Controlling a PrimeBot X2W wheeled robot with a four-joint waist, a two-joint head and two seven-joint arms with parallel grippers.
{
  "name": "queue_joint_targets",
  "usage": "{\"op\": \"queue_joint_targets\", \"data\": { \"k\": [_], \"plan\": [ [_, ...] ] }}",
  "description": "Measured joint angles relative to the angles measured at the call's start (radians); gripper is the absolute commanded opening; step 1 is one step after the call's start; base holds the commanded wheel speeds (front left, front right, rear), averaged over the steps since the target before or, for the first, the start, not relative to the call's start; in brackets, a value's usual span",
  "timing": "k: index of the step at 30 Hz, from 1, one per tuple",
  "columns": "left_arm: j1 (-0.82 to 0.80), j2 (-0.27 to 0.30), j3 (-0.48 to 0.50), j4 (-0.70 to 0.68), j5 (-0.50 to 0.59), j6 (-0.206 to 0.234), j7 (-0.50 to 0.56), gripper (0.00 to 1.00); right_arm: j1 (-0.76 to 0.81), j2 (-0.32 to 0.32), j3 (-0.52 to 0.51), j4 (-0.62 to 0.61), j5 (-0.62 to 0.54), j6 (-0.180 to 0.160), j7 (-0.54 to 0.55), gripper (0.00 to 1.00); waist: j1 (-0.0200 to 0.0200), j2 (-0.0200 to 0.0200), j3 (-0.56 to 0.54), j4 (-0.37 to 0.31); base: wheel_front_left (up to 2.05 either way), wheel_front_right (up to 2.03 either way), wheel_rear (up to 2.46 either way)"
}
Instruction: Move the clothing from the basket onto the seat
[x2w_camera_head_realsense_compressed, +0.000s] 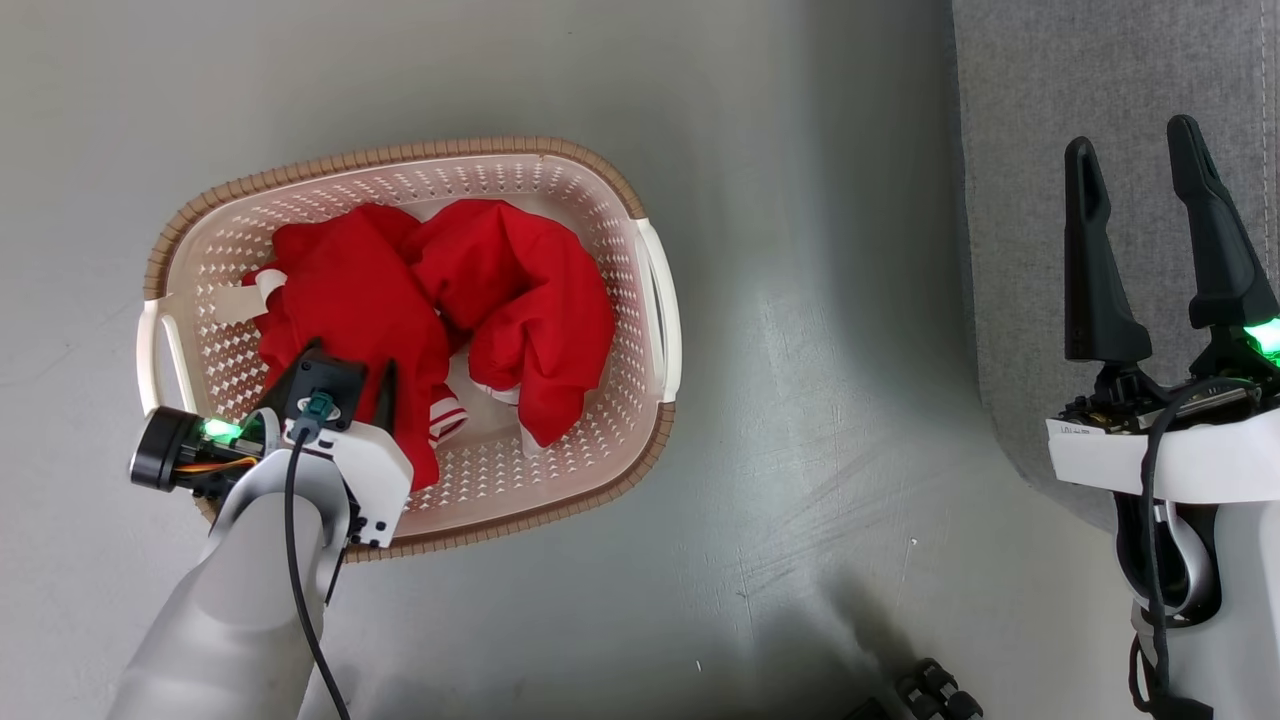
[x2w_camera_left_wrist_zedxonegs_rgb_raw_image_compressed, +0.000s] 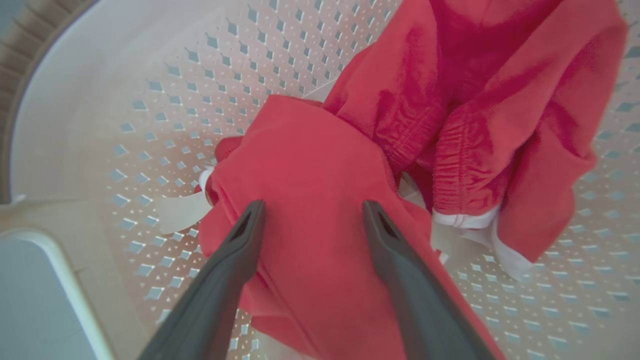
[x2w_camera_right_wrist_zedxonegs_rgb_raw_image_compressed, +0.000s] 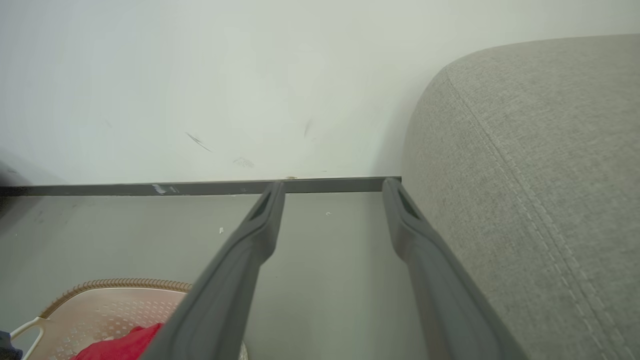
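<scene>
The left claw (x2w_camera_left_wrist_zedxonegs_rgb_raw_image_compressed: 312, 210) reaches down into the basket (x2w_camera_head_realsense_compressed: 400, 155). Its 2 fingers (x2w_camera_left_wrist_zedxonegs_rgb_raw_image_compressed: 225, 280) are spread wide apart, with nothing clamped between them. In the left wrist view both tips sit over the near garment (x2w_camera_left_wrist_zedxonegs_rgb_raw_image_compressed: 310, 165), a flat fold of red cloth that spans the gap between them. Whether the tips press on the cloth or hang just above it I cannot tell. In the head view this claw points into the basket's near left part, over the lower edge of that garment.

The clothing (x2w_camera_head_realsense_compressed: 420, 285) is all in the basket: 2 red pieces lying side by side and touching in the middle. The near garment lies on the left half, with a white tag (x2w_camera_head_realsense_compressed: 240, 300) sticking out toward the left handle (x2w_camera_head_realsense_compressed: 150, 360). The far garment (x2w_camera_head_realsense_compressed: 530, 290) is bunched on the right half, with a gathered waistband and white trim (x2w_camera_left_wrist_zedxonegs_rgb_raw_image_compressed: 465, 220) at its lower edge. A red-and-white striped cuff (x2w_camera_head_realsense_compressed: 447, 418) peeks out just beside the claw.

The right claw (x2w_camera_head_realsense_compressed: 1130, 140) is well apart from the basket, held over the edge of the seat (x2w_camera_head_realsense_compressed: 1100, 70). Its fingers are wide apart with nothing between them. In the right wrist view they point toward the wall (x2w_camera_right_wrist_zedxonegs_rgb_raw_image_compressed: 200, 75) and the dark baseboard (x2w_camera_right_wrist_zedxonegs_rgb_raw_image_compressed: 150, 189), with the seat just to their right. The basket stands on the grey floor (x2w_camera_head_realsense_compressed: 800, 400), near the seat but not touching it.
</scene>
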Motion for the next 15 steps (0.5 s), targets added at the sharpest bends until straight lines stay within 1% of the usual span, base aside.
{"op": "queue_joint_targets", "data": {
  "k": [13,14,15],
  "plan": [
    [-0.045,0.014,0.003,0.08,0.002,0.023,0.03,1.0,-0.021,0.0,0.016,0.003,0.0,0.0,0.0,1.0,0.0,0.0,0.027,-0.011,0.0,0.0,0.0],
    [-0.05,0.014,0.003,0.083,0.002,0.023,0.03,0.92,-0.021,0.0,0.016,0.003,0.0,0.0,0.0,1.0,0.0,0.0,0.029,-0.012,0.0,0.0,0.0],
    [-0.053,0.013,0.002,0.087,0.002,0.023,0.03,0.77,-0.021,0.0,0.015,0.003,0.0,0.0,0.0,1.0,0.0,0.0,0.031,-0.013,0.0,0.0,0.0]
  ]
}}
